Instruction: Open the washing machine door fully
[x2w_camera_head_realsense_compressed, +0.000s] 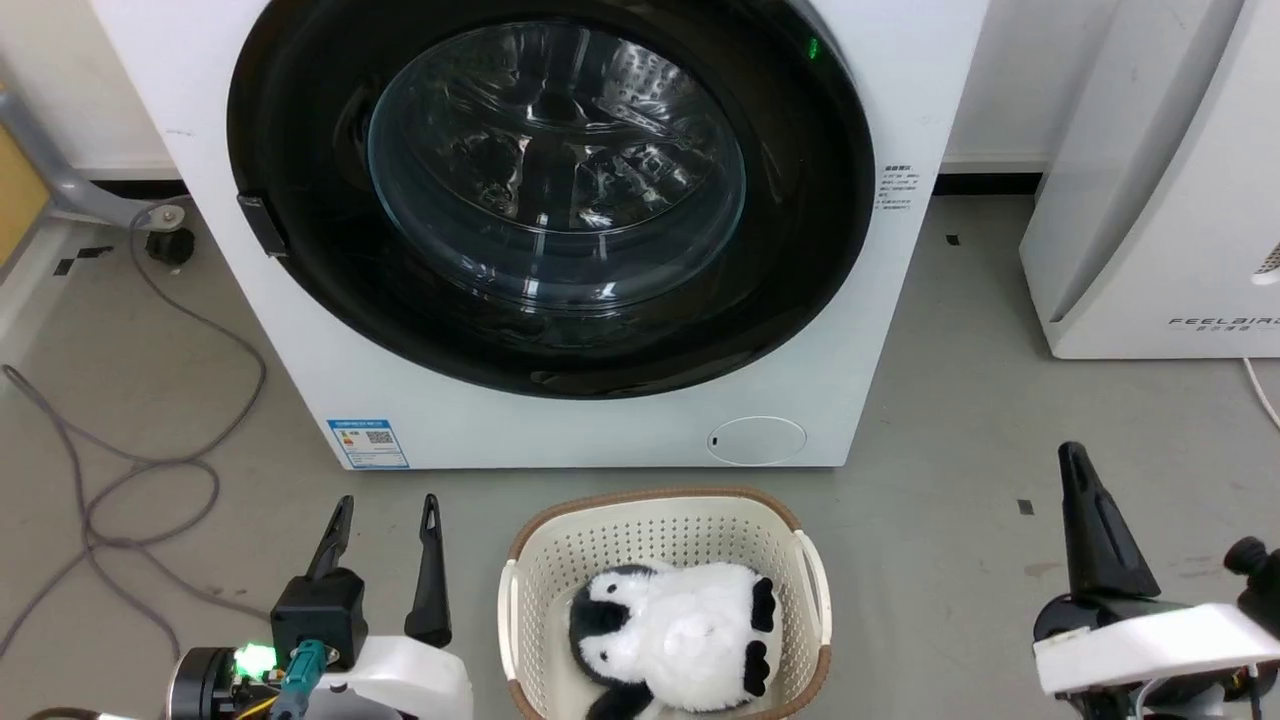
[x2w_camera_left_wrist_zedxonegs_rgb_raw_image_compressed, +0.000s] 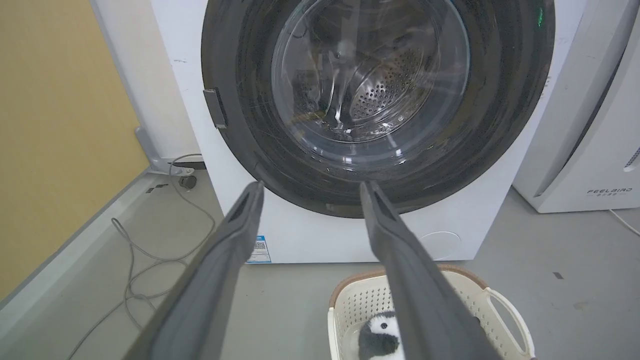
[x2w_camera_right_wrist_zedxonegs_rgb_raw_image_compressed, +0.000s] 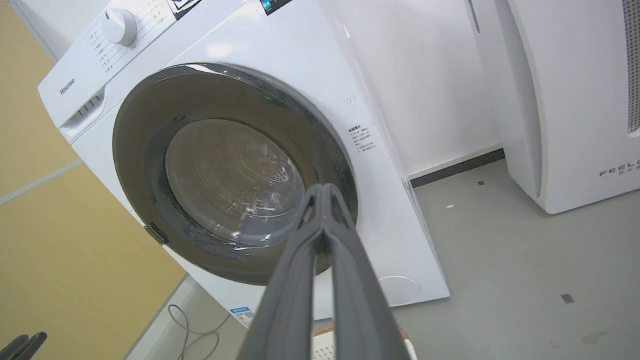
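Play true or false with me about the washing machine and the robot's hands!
1. The door is shut. True.
2. The left gripper is open. True.
3. The right gripper is open. False: it is pressed shut, holding nothing.
4. The basket is empty. False: a black-and-white plush toy lies in it.
5. A gripper touches the door. False: both are apart from it, low in front of the machine.
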